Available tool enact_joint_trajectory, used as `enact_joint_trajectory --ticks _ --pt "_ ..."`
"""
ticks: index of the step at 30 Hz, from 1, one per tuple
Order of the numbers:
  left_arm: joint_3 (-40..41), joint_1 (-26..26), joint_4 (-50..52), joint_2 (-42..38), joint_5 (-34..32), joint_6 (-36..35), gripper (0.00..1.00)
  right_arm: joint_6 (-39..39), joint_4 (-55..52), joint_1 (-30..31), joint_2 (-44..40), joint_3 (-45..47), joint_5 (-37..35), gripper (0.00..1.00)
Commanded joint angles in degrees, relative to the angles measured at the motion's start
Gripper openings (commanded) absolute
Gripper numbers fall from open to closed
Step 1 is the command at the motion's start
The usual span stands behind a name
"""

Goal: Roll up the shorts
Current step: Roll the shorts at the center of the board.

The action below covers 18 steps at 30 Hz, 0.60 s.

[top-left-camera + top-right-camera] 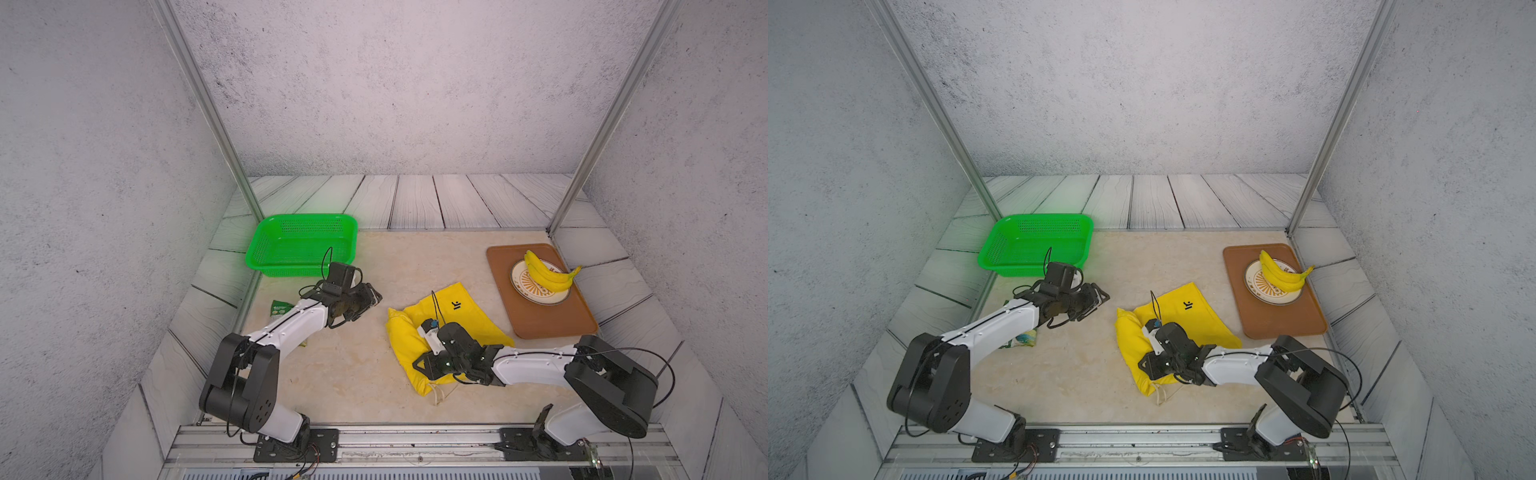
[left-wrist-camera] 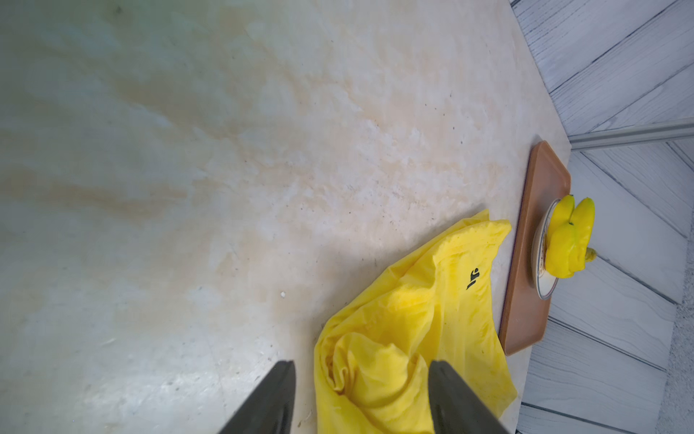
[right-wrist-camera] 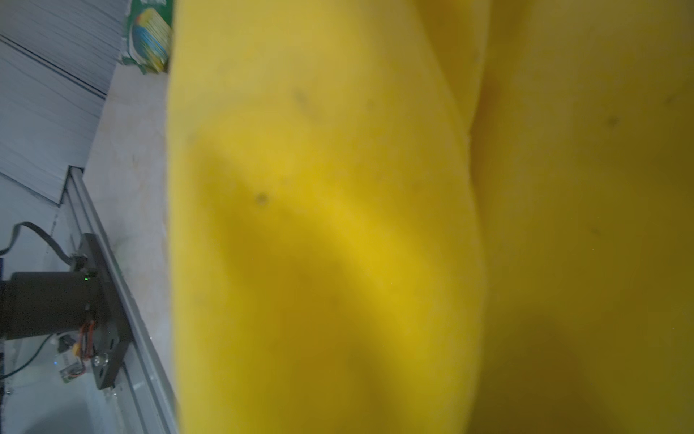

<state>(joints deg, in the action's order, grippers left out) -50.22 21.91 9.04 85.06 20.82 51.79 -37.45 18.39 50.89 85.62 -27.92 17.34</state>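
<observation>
Right tool [image 1: 424,368] nearest, low on shorts [image 1: 469,318]; cloth hides its tips, so pinching or not: cannot tell. Left tool [image 2: 360,366] spread, empty, off cloth. Shorts lie right of desk [image 1: 353,374] middle, beside tray [image 1: 540,320]. Light, limp, probably slippery; best gripped at ends of bunched fold [image 1: 401,332].

Basket [image 1: 301,245]: green mesh, just beyond the left pincer [image 1: 370,301].
Packet [image 1: 282,308]: green, behind the left pincer, partly hidden.
Tray [image 1: 540,320]: brown, beyond the right pincer [image 1: 417,368], carrying 1 plate [image 1: 536,297].
Bananas [image 1: 548,276]: 1 bunch on the plate.
</observation>
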Motion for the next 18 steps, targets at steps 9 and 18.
enact_joint_trajectory --ticks 9,18 --pt "14.69 6.96 -32.82 5.03 6.81 7.08 0.67 -11.15 17.60 -2.21 4.35 7.01 3.35 0.10" --pt "13.63 8.72 -49.88 19.77 8.58 13.74 0.64 -9.94 17.29 -4.31 5.15 7.27 5.80 0.11"
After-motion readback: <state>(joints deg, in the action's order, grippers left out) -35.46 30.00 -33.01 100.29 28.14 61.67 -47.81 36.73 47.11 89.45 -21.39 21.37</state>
